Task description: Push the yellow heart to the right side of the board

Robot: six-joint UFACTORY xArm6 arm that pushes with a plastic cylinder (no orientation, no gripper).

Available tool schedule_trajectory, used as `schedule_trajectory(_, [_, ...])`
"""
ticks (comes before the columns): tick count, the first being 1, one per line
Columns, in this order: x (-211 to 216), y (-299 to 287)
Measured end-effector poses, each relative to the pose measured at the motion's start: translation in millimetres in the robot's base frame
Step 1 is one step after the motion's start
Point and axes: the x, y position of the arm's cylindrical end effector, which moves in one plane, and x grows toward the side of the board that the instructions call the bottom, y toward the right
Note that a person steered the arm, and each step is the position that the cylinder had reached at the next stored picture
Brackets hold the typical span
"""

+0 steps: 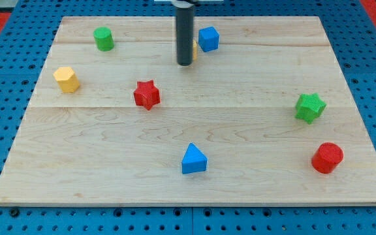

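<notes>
My tip (185,64) rests on the wooden board (109,170) near the view's top centre. A yellow block (195,49) shows only as a thin sliver at the rod's right edge, just left of the blue cube (208,38). The rod hides most of it, so I cannot make out its shape. A second yellow block (66,79), pentagon-like, lies at the view's left, far from the tip.
A green cylinder (104,38) is at the top left. A red star (147,94) lies below and left of the tip. A blue triangle (194,159) is at the bottom centre. A green star (310,107) and a red cylinder (327,157) are at the right.
</notes>
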Motion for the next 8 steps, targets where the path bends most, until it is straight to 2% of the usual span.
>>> schedule_trajectory(1, [0, -44])
schedule_trajectory(3, [-41, -24])
schedule_trajectory(4, [-41, 33])
schedule_trajectory(7, [22, 74])
schedule_trajectory(8, [0, 124])
